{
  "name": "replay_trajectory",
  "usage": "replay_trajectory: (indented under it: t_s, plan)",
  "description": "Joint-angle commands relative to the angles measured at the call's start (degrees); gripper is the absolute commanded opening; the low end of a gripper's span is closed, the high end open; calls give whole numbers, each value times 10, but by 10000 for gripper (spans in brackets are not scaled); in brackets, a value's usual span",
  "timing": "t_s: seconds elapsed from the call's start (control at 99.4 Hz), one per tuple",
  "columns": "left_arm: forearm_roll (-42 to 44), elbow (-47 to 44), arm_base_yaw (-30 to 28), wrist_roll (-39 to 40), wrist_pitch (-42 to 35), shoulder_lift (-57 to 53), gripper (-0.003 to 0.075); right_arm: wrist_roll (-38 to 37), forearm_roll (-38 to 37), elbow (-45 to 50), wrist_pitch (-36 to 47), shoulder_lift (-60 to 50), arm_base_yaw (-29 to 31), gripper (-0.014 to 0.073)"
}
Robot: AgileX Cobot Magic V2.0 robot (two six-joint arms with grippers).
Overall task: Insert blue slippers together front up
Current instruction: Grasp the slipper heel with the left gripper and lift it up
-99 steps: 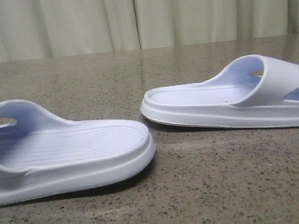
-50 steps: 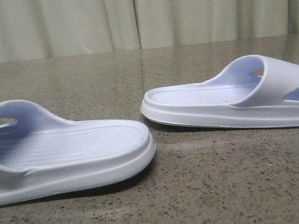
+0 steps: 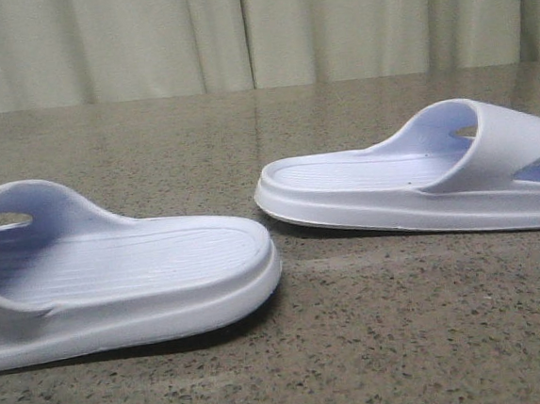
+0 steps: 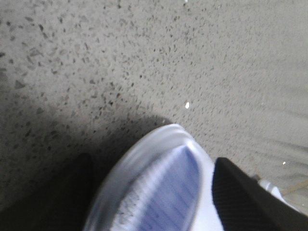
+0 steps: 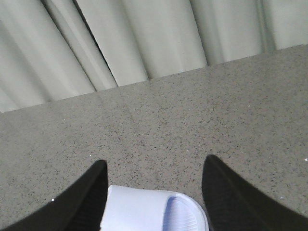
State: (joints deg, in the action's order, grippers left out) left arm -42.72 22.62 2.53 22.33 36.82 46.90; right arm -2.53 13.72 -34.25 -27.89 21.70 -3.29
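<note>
Two pale blue moulded foam slippers are lying apart, soles down, on the speckled stone table point(image 3: 377, 344): left slipper point(image 3: 115, 272), right slipper point(image 3: 410, 185), ribbed footbeds showing. The left gripper point(image 4: 154, 192) and right gripper point(image 5: 154, 192) are each spreading dark fingers around a slipper end.

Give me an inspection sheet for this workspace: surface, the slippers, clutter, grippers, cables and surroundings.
Surface: speckled grey-brown stone table.
Job's things: left slipper and right slipper, both sole down, apart, heel ends facing each other.
Clutter: nothing seen.
Grippers: left gripper open, fingers either side of a slipper end; right gripper open, a slipper end between its fingers; contact cannot be told.
Cables: nothing seen.
Surroundings: pale pleated curtain behind the table.
</note>
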Motion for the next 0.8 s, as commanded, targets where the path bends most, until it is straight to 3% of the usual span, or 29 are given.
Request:
replay_trajectory:
  t_s: [0.0, 0.422, 0.795]
  plan:
    - [6, 0, 11, -5, 19, 5, 372, 1, 2, -19, 48, 11, 2, 371]
    - [59, 0, 12, -16, -3, 5, 24, 1, 1, -19, 48, 11, 2, 371]
    - [76, 18, 12, -51, -62, -3, 16, 1, 1, -19, 48, 11, 2, 371]
